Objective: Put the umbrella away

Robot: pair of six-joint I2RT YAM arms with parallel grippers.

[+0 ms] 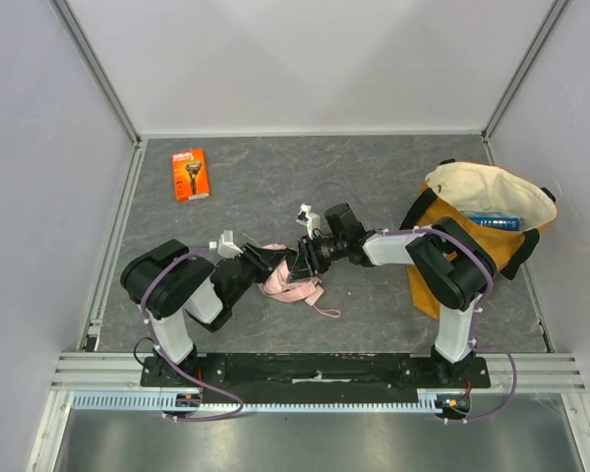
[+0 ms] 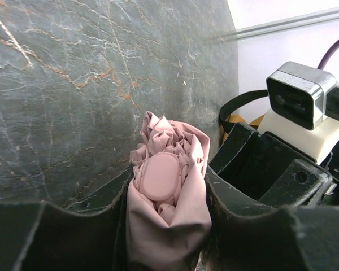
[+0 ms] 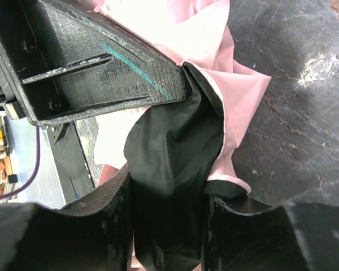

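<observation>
The pale pink umbrella (image 1: 293, 287) lies folded on the dark stone table between the two arms, its wrist loop trailing toward the front. My left gripper (image 1: 265, 264) is shut on one end of it; the left wrist view shows pink fabric and the oval pink cap (image 2: 158, 178) squeezed between the jaws. My right gripper (image 1: 300, 258) is opening on the other side; the right wrist view shows black lining (image 3: 169, 158) and pink fabric (image 3: 243, 96) between its jaws. The two grippers almost touch.
A mustard-yellow tote bag (image 1: 482, 221) with a cream lining stands open at the right, a blue item inside. An orange razor package (image 1: 190, 174) lies at the back left. White walls enclose the table (image 1: 275, 187).
</observation>
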